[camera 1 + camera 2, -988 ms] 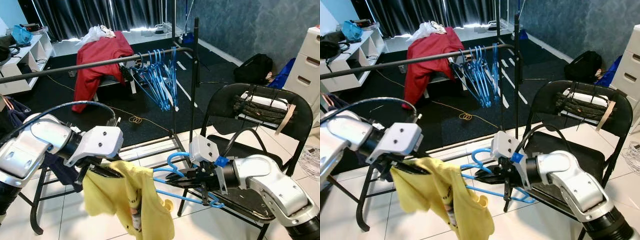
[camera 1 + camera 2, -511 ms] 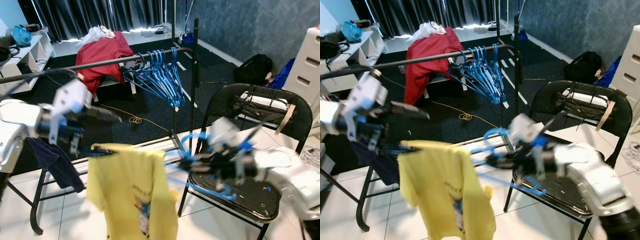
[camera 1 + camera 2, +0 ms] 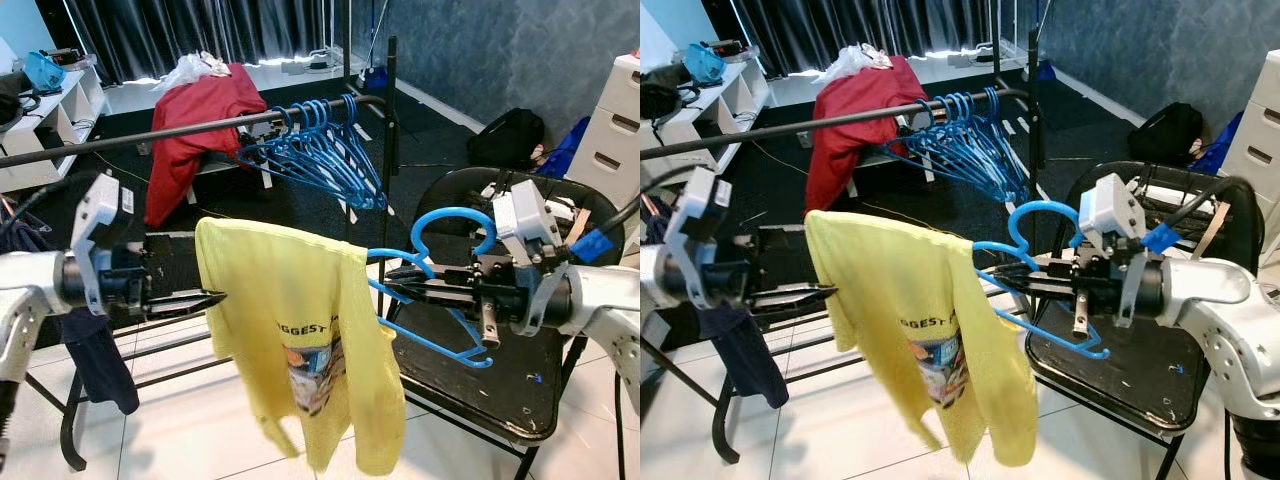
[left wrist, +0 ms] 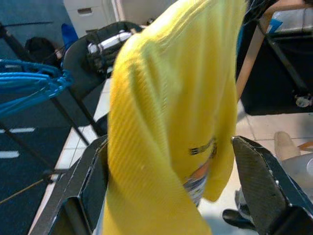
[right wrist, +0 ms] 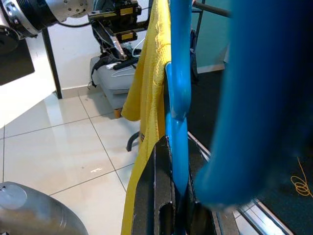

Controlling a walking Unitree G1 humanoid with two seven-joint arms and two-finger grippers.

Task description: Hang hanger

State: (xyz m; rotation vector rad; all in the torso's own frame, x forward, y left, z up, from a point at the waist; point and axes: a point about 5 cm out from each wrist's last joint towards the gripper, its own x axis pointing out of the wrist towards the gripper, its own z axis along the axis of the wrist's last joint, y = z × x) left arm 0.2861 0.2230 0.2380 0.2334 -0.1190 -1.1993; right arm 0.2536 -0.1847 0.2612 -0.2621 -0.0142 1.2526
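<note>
Now the right gripper [image 3: 400, 288] clamps the hanger [image 3: 437, 285]; the left gripper [image 3: 205, 297], spread wide, straddles the shirt's edge. Best lift level, hook over the rail [image 3: 180, 130].

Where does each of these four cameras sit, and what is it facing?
Left and right eye views: on the head, facing forward and down at the clothes rail; both silver arms show.
Left wrist view: looks along the left tool into the yellow shirt; its black fingers show.
Right wrist view: along the right tool, shut on the blue hanger.
All views share shirt and hanger.
</note>
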